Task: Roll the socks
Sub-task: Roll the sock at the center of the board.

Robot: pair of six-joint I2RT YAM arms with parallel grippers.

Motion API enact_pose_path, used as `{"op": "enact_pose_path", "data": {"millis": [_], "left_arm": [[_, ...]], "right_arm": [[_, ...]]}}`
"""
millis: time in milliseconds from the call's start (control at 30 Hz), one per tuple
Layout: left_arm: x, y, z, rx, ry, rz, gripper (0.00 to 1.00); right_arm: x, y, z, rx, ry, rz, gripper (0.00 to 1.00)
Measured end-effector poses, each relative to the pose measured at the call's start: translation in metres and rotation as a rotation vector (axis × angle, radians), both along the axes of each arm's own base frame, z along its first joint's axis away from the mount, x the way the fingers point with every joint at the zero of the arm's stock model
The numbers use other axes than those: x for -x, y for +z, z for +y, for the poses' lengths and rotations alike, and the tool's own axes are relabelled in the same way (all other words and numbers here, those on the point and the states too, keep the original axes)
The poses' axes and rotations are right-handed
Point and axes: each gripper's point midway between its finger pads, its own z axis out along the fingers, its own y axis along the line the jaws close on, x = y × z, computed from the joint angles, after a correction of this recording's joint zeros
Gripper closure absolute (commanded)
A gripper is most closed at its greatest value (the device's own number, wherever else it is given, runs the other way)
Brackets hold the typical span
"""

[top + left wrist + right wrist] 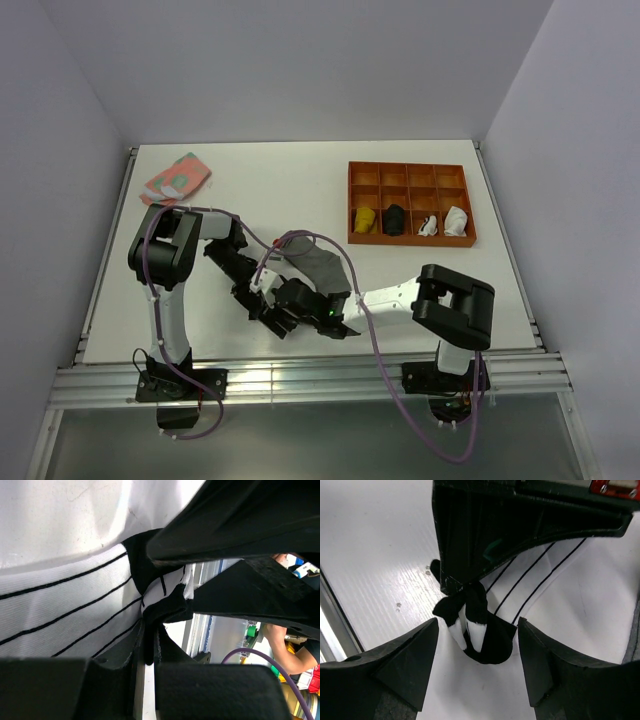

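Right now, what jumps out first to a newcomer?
The left jaws pinch the black end of a white, black-striped sock at the near middle of the table; the right jaws stand open either side of it. A grey sock lies close by. At far right, an orange compartment tray holds rolled bundles.

A robotics lab test cell. A plain white table (300,190) is boxed in by bare pale walls (300,60) at 9, 12 and 3 o'clock, with nothing homely on them. At 6 o'clock an aluminium rail frame (300,380) carries two bolted-down robot arms, the left arm (165,260) and the right arm (455,305), trailing a purple cable (248,650). An orange compartment tray (410,240) sits at 1 o'clock. Past the table edge, the left wrist view catches a person (295,650) among equipment.
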Motion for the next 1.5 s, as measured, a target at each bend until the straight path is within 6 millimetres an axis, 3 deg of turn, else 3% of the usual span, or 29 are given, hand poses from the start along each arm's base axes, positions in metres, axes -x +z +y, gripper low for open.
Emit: {"op": "enact_pose_path", "data": {"millis": [333, 533, 633, 867, 1200, 1500], "left_arm": [[-0.001, 0.0, 0.0, -0.003, 0.003, 0.0, 1.0], [-0.002, -0.001, -0.001, -0.014, 0.016, 0.006, 0.99], [-0.003, -0.001, -0.002, -0.022, 0.026, 0.011, 0.94], [-0.009, 0.0, -0.004, -0.028, 0.055, -0.029, 0.73], [-0.053, 0.019, -0.009, 0.012, 0.173, -0.247, 0.64], [-0.092, 0.036, 0.012, 0.004, 0.361, -0.449, 0.61]], "right_arm": [[-0.003, -0.012, -0.003, 0.03, -0.02, -0.005, 0.41], [-0.004, -0.012, -0.003, 0.028, -0.026, -0.004, 0.54], [-0.004, -0.013, -0.003, 0.026, -0.032, 0.004, 0.65], [-0.007, -0.013, -0.003, -0.004, -0.07, 0.049, 0.78], [-0.009, -0.014, -0.004, -0.04, -0.118, 0.127, 0.85], [-0.01, -0.016, -0.007, -0.037, -0.157, 0.212, 0.85]]}}
